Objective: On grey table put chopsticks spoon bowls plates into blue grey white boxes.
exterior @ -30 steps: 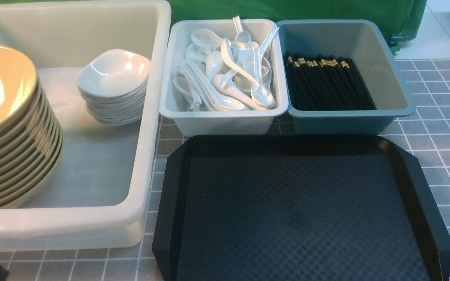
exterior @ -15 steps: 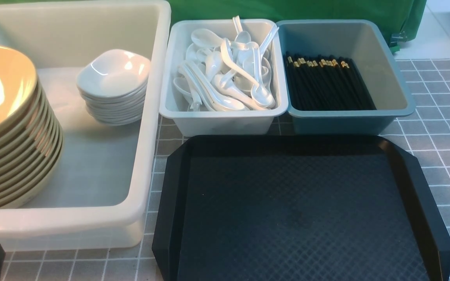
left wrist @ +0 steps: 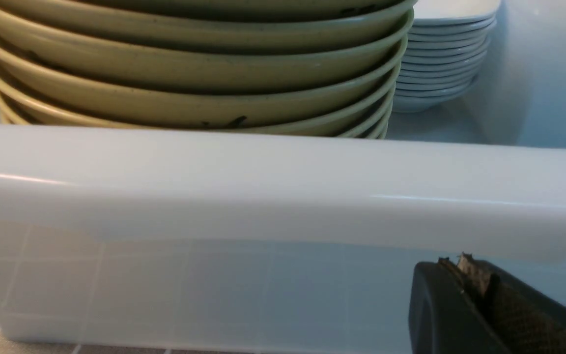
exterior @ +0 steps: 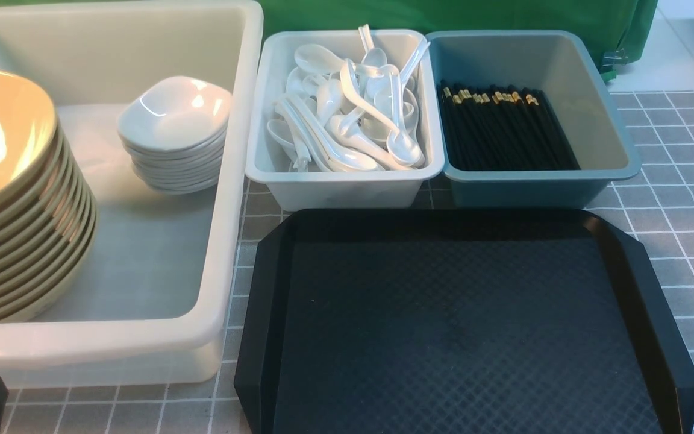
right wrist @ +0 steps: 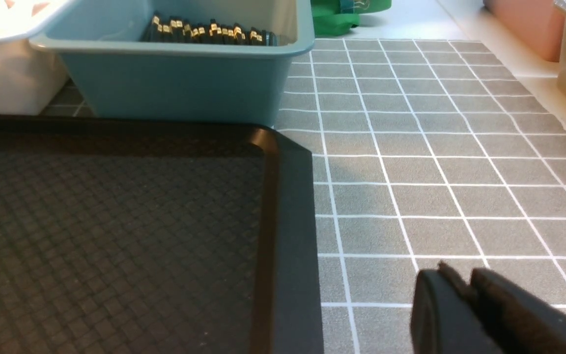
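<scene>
Flat grey table ruled in white squares (exterior: 678,199) carries everything; nothing of the task lies loose on it in any view

Large white plastic tub (exterior: 226,181) on the robot's left side, holds a tall stack of wide glossy olive-yellow bowls (exterior: 15,199) at its left and a shorter stack of small rounded-square white plates (exterior: 175,129) toward the back right, stacks apart

Black octagonal tray with diamond texture (exterior: 461,325) sits in front of the two small bins, bare, nothing on it

Small teal-blue bin with grey inside (exterior: 534,181) far right, black chopsticks with gold bands (exterior: 503,129) lying side by side in it, long axis front to back, gold ends to the far side

Small pale grey-white bin (exterior: 341,187) between tub and teal bin, touching or just beside the teal one, piled with glossy white soup spoons (exterior: 353,114), handles every way

Left gripper (left wrist: 474,295) low, just outside the tub's near wall, fingers pressed together, nothing between them; only a dark corner of it shows in front view

Right gripper (right wrist: 465,305) low over bare table, just right of the tray's right edge, fingers look nearly together with a thin slit, can't tell for sure if parted; holding nothing

Judgement: sorting looks done, every task item already binned. The relation that counts: bowls and plates lie straight ahead of the left gripper over the tub wall, chopsticks ahead-left of the right gripper, so left arm nearer the tub, right nearer the teal bin. Likely both arms parked at rest
</scene>
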